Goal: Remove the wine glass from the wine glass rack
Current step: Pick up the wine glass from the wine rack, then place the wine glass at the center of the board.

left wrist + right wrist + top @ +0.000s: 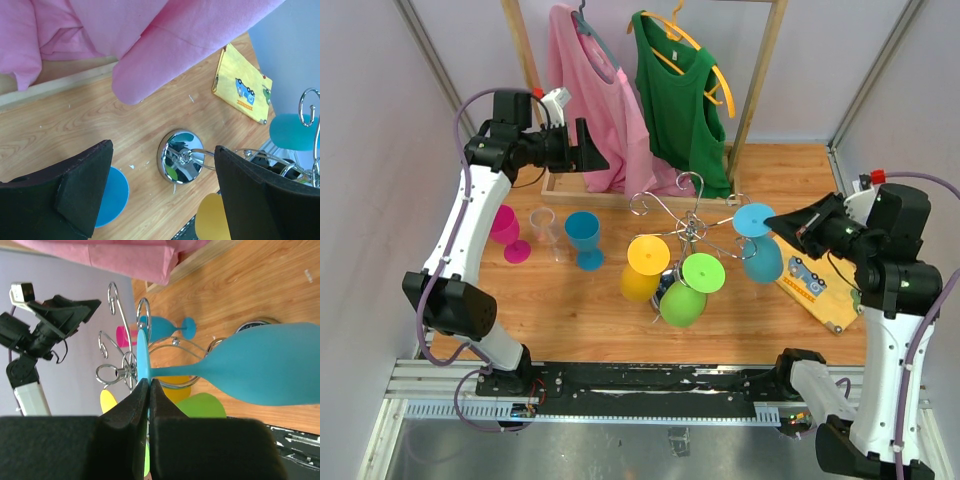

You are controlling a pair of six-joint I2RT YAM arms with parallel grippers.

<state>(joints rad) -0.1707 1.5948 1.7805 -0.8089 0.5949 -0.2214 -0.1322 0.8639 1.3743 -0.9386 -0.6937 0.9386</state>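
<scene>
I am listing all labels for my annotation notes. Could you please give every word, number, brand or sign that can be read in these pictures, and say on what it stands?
No text can be read in any of the three views.
The yellow board has a cartoon blue car with a short red strip under it. The strip may be lettering, but it is too small and blurred to read.
Nothing else shows any lettering, number or logo.

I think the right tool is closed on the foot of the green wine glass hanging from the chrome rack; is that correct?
Not quite: the right tool is closed on the foot of the light blue wine glass hanging from the chrome rack, not the green one, as the right wrist view shows.
</scene>
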